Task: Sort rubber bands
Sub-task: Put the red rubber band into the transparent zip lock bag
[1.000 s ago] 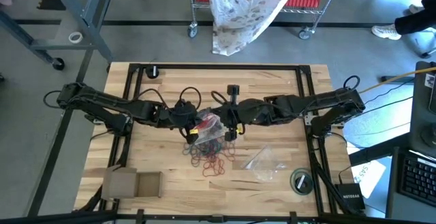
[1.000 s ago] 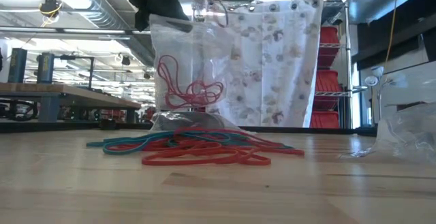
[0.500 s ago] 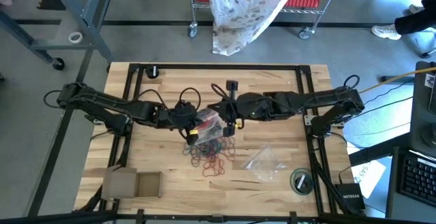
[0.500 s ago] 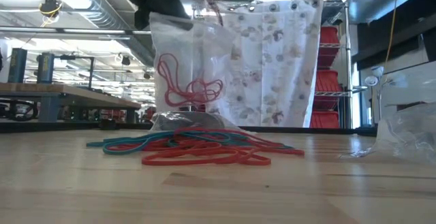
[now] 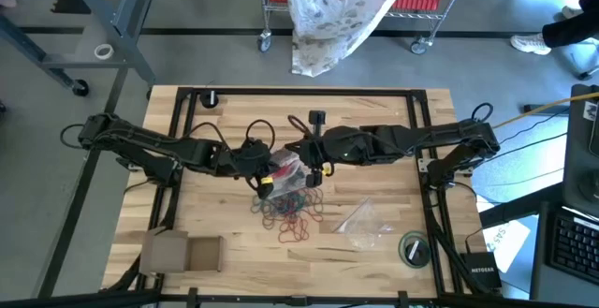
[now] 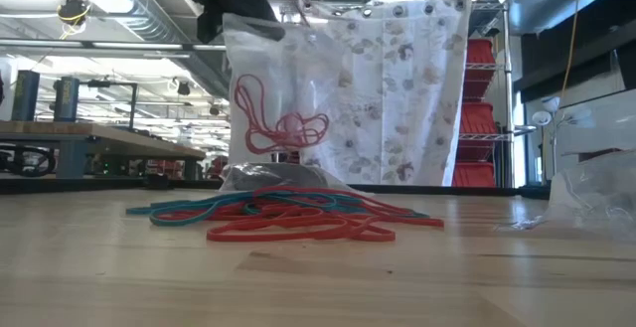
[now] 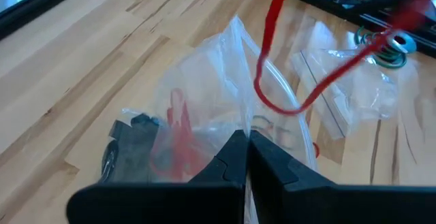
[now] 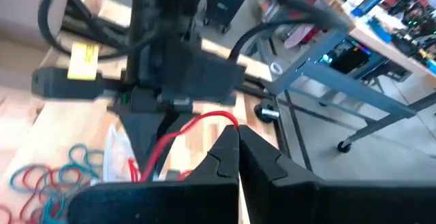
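Observation:
A clear plastic bag [image 5: 286, 169] hangs upright over the table's middle, with several red rubber bands [image 6: 283, 128] inside. Its bottom [image 6: 268, 178] hangs just above the wood. My left gripper [image 7: 246, 146] is shut on the bag's top, coming in from the table's left [image 5: 265, 169]. My right gripper [image 8: 238, 139] reaches in from the right [image 5: 314, 170] and is shut on one red band [image 7: 269, 60] that dangles at the bag's mouth. A loose pile of red, teal and dark rubber bands [image 5: 292, 214] lies on the table just nearer than the bag. My left gripper pinches the bag's upper edge [image 7: 237, 123] between its two shut fingers, slanting down from the table's left. The bag hangs below the fingers, upright, its bottom just above the table. My right gripper pinches a red band [image 8: 216, 118] at its fingertips, slanting down from the right. The band curves away as a slack loop, its lower end at the bag's opening [image 7: 272, 105].
A second clear bag [image 5: 360, 222] lies flat on the near right of the table. An open cardboard box [image 5: 182, 250] sits at the near left. A round green-rimmed object [image 5: 413, 248] lies at the near right corner. Black frame rails run along the table's sides.

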